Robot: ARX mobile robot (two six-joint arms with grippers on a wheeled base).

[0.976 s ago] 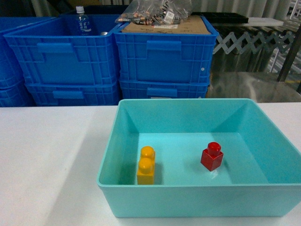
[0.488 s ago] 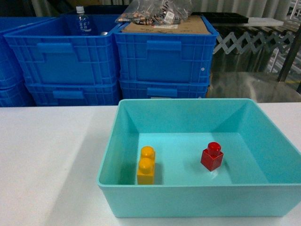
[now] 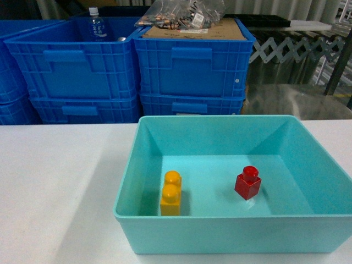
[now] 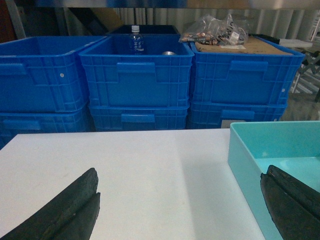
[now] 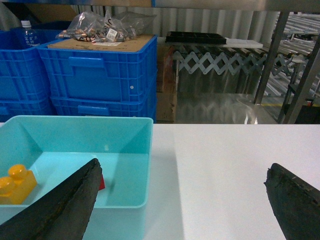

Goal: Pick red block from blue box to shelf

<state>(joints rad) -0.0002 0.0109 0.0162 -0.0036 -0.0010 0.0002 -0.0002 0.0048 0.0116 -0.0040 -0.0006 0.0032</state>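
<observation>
Nothing had yet been grasped: the red block (image 3: 247, 182), a small glossy cube with one round stud on top, sat upright on the floor of the blue box (image 3: 220, 231), right of centre in the head view and well apart from the yellow brick (image 3: 171, 193) at lower left. The left gripper (image 4: 180, 210) and right gripper (image 5: 185, 200) both stood spread wide and empty. The reach appeared not yet begun, and the next move likely called for the right gripper to swing left over the box wall and descend around the block.

A glossy red block (image 3: 247, 183) and a yellow-orange brick (image 3: 171, 193) sit in a turquoise blue box (image 3: 231, 234) on a white tabletop (image 3: 55, 187), before dark blue ribbed crates (image 3: 192, 66).
</observation>
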